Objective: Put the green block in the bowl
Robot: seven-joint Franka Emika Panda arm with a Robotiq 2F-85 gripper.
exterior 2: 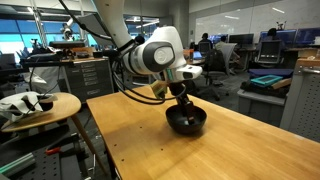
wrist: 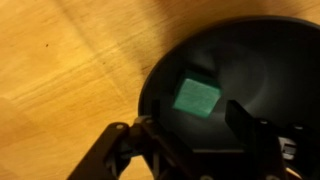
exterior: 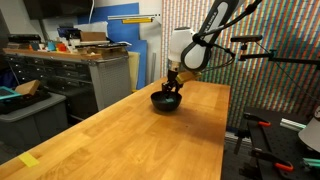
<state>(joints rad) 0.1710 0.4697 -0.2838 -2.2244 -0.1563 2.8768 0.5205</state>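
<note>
In the wrist view the claw [wrist: 190, 135] is coming in from the bottom edge with its two fingers [wrist: 240, 122] spread wide and pinching nothing. The green block [wrist: 197, 97] is lying inside the bowl [wrist: 262, 68] against the dark inner surface. It is sitting between and just ahead of the fingers, touching neither. The bowl's rim is curving across the pale wood of the table [wrist: 70, 60], which is filling the left side of this view.

In an exterior view the arm [exterior: 215, 28] is reaching down from the upper right over the long wooden table [exterior: 110, 130]. The claw [exterior: 173, 84] is hanging just above the bowl [exterior: 166, 101], which is sitting toward the far end of the tabletop. The block is too small to make out here, and how the jaws are standing cannot be told from this angle. A flat yellow tape patch [exterior: 28, 160] is lying near the closest left corner, well apart from the bowl. A grey cabinet [exterior: 85, 75] is standing beyond the table's left edge.

In an exterior view the bowl [exterior 2: 186, 124] is showing dark and glossy on the tabletop [exterior 2: 150, 145]. The claw [exterior 2: 181, 101] is pointing straight down at its mouth — the fingertips are sitting close to rim level. The inside of the bowl is partly visible here. A small round side table [exterior 2: 45, 103] is standing off to the left, apart from the big one.
</note>
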